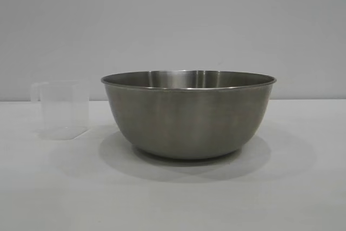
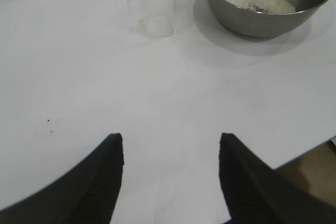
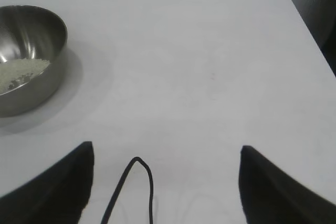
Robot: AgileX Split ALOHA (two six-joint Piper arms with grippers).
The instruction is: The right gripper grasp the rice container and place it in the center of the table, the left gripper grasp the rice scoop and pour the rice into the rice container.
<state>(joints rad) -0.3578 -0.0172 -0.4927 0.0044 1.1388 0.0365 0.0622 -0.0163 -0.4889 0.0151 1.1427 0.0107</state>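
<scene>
We see rice (image 2: pixel 260 1) heaped in the rice container (image 1: pixel 188 113), rice scoop (image 1: pixel 61 110) upright beside it on the bench (image 1: pixel 303 187). Left gripper (image 2: pixel 170 153) and right gripper (image 3: pixel 167 163) fingers spread, empty.

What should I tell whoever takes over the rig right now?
Left gripper: jaws open, empty, pulled back over bare table.
Right gripper: jaws open, empty, away from the work.
Rice container stands mid-table with the rice inside.
Rice scoop stands upright beside it, apart, apparently empty.
Done: container placed, rice poured, scoop set down.
Left: nothing visible.
</scene>
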